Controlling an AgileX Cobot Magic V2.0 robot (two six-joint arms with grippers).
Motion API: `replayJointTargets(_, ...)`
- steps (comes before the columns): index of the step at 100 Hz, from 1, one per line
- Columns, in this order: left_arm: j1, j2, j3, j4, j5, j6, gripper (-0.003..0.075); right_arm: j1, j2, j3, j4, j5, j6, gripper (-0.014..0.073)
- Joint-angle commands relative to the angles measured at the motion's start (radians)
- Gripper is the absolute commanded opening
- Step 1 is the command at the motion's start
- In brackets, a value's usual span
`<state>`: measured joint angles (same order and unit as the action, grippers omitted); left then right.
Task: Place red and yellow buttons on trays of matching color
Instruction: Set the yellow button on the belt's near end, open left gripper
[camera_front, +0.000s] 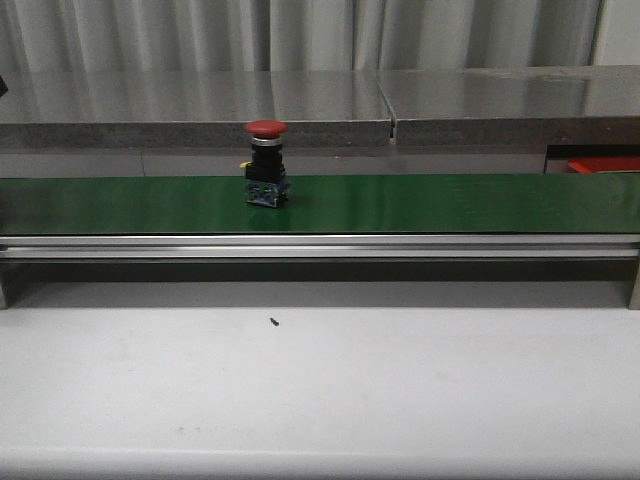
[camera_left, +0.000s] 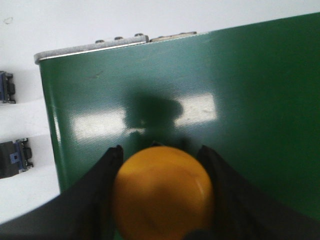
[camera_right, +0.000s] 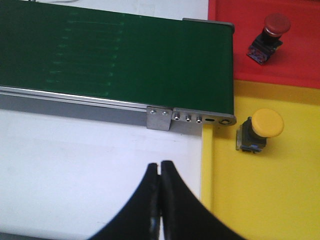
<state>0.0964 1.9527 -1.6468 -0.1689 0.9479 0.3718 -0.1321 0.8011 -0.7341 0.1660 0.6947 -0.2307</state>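
- A red button (camera_front: 266, 165) stands upright on the green conveyor belt (camera_front: 450, 203), left of the belt's middle in the front view, its red cap on top and its dark blue base touching the belt
- A small dark speck (camera_front: 274, 321) lies on the white table (camera_front: 320, 390) in front of the belt
- The left gripper (camera_left: 162, 165) is clenched around a yellow button (camera_left: 162, 192); the dark fingers (camera_left: 107, 167) press against both sides of the round cap, above the belt's end
- Beside that belt end, two dark connector blocks (camera_left: 15, 159) sit on the white surface
- The right gripper (camera_right: 160, 172) has its fingers pressed together, grasping nothing, and hangs over the white table near the belt's other end
- In the right wrist view, a second red button (camera_right: 270, 37) stands upright on the red tray (camera_right: 225, 55), well apart from the gripper
- A second yellow button (camera_right: 260, 131) rests on the yellow tray (camera_right: 260, 200), just beside the belt's end bracket (camera_right: 160, 118)
- The red tray and the yellow tray touch along one edge
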Motion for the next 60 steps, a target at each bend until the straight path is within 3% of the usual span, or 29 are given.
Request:
replayJointTargets(1,-0.005,-0.053,-0.031,-0.015,-0.045,-0.001,0.0073,-0.001,-0.008,-0.025,0.0,-0.053,-0.007,-0.0067)
replayJointTargets(9,-0.005,-0.053,-0.031,-0.015,-0.043,-0.001,0.0218,-0.001,-0.008,-0.025,0.0,-0.053,-0.007,-0.0067)
replayJointTargets(21,-0.007,-0.053,-0.031,-0.015,-0.036,-0.001,0.0515,-0.001,-0.008,-0.025,0.0,-0.053,-0.007,-0.0067)
replayJointTargets(28,-0.007,-0.053,-0.031,-0.025,-0.036,-0.001,0.0608,-0.001,-0.008,-0.025,0.0,-0.053,-0.007,-0.0067)
replayJointTargets(60,-0.007,-0.133,-0.031,-0.119,-0.074,0.034,0.0632,-0.001,-0.008,-0.025,0.0,-0.053,-0.007,-0.0067)
